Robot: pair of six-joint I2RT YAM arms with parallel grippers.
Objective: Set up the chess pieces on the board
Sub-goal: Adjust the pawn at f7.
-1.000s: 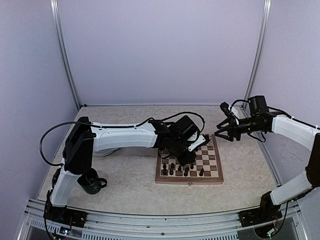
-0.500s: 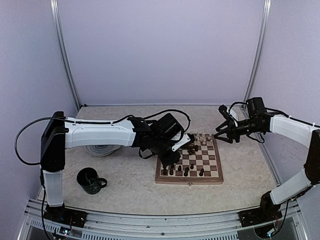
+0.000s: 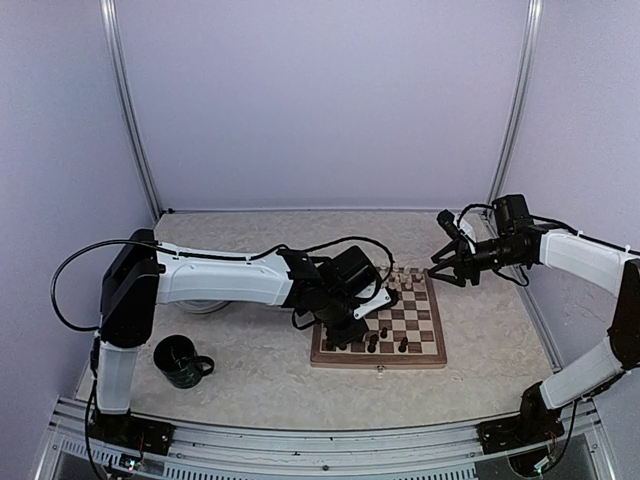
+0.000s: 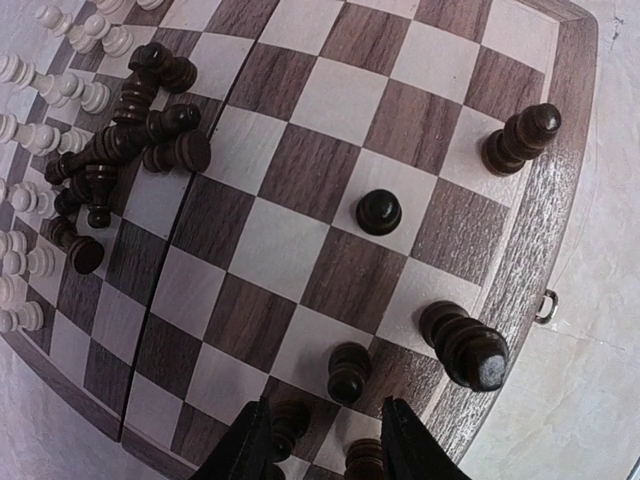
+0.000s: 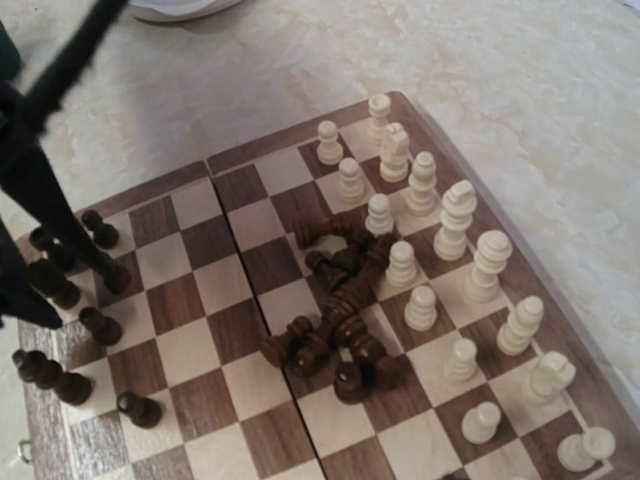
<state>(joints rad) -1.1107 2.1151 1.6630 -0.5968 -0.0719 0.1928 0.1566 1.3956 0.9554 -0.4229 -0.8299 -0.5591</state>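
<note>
Several heaped dark pieces [image 5: 335,320] are judged light and slick, best pinched at the waist; left claw [image 4: 325,405] and right claw [image 3: 440,268] are open.

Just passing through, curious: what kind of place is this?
Probably a robot test booth: white left arm and right arm bolted at a table edge, plain walls on metal posts, a chessboard for practice.

We see soft, even light and faint shadows beside the small dark turned chess pieces [image 4: 379,212]. The brown-and-cream checked wooden chessboard [image 4: 290,245] bows towards the left wrist view's edges.
</note>
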